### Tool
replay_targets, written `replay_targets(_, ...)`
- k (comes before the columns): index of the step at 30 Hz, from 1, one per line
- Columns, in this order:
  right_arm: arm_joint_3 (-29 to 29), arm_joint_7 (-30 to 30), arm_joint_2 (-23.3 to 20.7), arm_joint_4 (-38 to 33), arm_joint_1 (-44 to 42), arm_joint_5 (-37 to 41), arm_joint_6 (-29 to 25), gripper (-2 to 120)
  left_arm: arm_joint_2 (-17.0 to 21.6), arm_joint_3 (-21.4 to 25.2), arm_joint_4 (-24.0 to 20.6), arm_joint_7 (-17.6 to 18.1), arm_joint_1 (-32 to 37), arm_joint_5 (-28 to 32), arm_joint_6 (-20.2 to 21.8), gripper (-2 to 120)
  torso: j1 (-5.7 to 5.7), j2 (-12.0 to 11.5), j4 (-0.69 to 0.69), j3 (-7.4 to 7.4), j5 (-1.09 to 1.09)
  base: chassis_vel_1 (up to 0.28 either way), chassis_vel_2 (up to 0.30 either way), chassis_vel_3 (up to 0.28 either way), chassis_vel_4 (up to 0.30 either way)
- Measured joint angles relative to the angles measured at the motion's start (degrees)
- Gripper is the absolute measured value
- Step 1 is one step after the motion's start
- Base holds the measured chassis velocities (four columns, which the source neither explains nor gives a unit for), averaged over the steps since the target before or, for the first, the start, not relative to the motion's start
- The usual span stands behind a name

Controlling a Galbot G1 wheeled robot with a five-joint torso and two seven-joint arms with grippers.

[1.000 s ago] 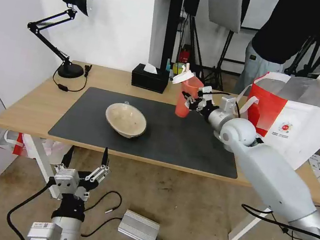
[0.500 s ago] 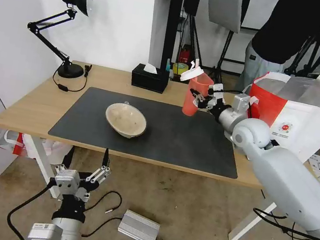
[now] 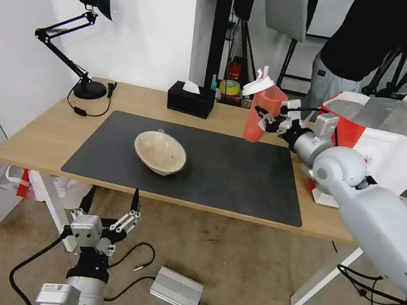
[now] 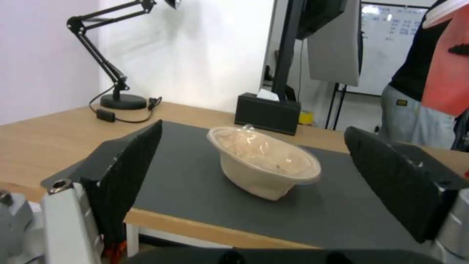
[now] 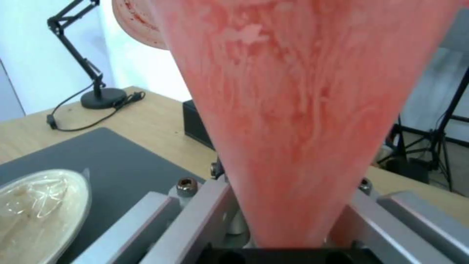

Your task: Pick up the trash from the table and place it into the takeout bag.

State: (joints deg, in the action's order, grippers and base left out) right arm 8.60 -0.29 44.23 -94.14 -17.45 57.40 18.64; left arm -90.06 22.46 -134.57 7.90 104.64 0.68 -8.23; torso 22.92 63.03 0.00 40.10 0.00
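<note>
The red cup [image 3: 263, 114] hung tilted above the tabletop's [image 3: 29, 134] far edge, its white lid [image 3: 256, 85] flipped open, clamped in the right end effector [image 3: 271, 120], whose arm reached forward toward one o'clock. The takeout bag [image 3: 398, 138] stood just beyond at two o'clock. The right wrist view showed red streaks inside the cup. The beige bowl [image 3: 160, 152] lay tilted on the dark mat [image 3: 239, 184]. The left end effector [image 3: 108, 220] hung low at seven o'clock, fingers spread wide and empty.
</note>
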Motion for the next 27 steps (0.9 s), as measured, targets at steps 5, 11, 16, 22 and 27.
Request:
replay_targets(5, -0.94, 0.12, -1.04, -0.84, 0.16, 0.77, 0.26, 4, 0.12, 0.03, 0.00, -0.13, -0.07, 0.08, 0.14, 100, 0.00, 0.00, 0.00, 0.00, 0.00, 0.000, 0.000, 0.000, 0.000)
replay_targets(11, -1.31, 0.68, -1.93, -1.57, 0.64, 1.72, 0.49, 4, 0.19, -0.02, -0.01, -0.17, -0.22, 0.08, 0.21, 100, 0.00, 0.00, 0.00, 0.00, 0.00, 0.000, 0.000, 0.000, 0.000)
replay_targets(16, -1.82, 0.80, -2.71, -1.99, 1.68, 2.54, 0.68, 4, 0.12, -0.24, 0.00, -0.22, -0.26, 0.00, 0.23, 100, 0.00, 0.00, 0.00, 0.00, 0.00, 0.000, 0.000, 0.000, 0.000)
replay_targets(22, -2.61, 0.80, -3.54, -2.11, 2.00, 2.95, 0.73, 4, 0.16, -0.33, 0.09, -0.23, -0.41, -0.01, 0.25, 100, 0.00, 0.00, 0.00, 0.00, 0.00, 0.000, 0.000, 0.000, 0.000)
replay_targets(27, -3.18, 0.86, -4.01, -2.25, 2.09, 3.76, 0.77, 4, 0.20, -0.38, 0.12, -0.23, -0.68, 0.01, 0.32, 100, 0.00, 0.00, 0.00, 0.00, 0.00, 0.000, 0.000, 0.000, 0.000)
